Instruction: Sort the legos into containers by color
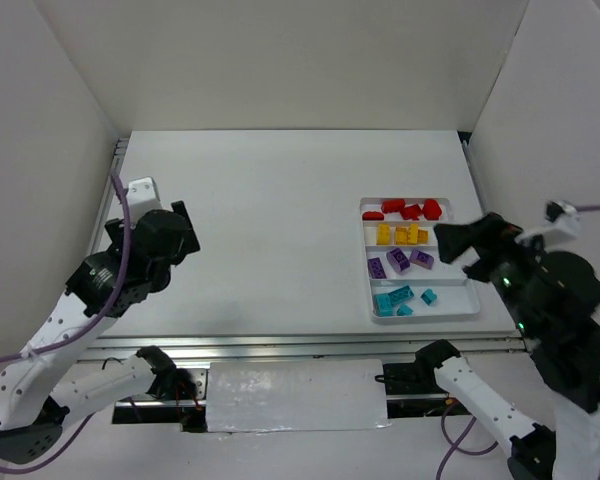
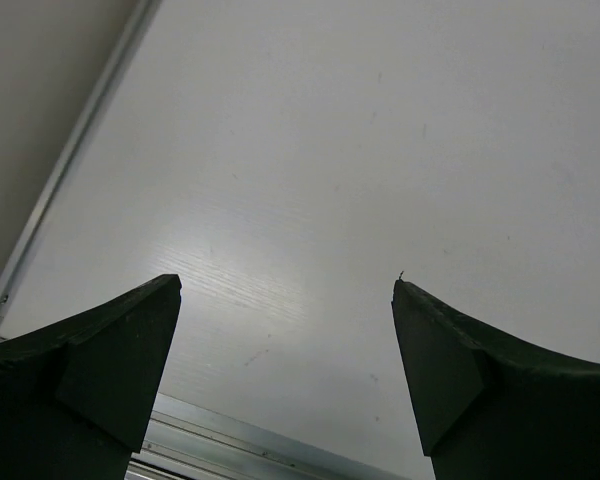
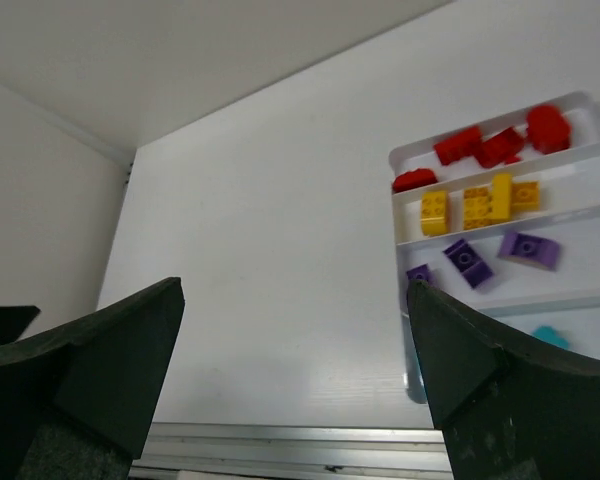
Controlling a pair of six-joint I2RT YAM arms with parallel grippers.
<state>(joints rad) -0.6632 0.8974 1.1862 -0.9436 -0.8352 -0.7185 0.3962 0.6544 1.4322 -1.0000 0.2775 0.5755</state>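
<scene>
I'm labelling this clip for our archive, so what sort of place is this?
Probably a robotics lab test cell: a white table boxed in by plain white walls, a left arm and right arm mounted at its near edge, and a divided tray of colour-sorted toy bricks.

The tray (image 1: 455, 300) is sitting on the right side of the table (image 1: 280, 220), close to its right edge and nearer the front edge than the back. Its four compartments are running left to right, stacked back to front, with legos (image 1: 398, 260) lying in each. The right gripper (image 1: 458, 252) is hovering over the tray's right end, and the left gripper (image 1: 188, 235) is hanging near the table's left edge.
</scene>
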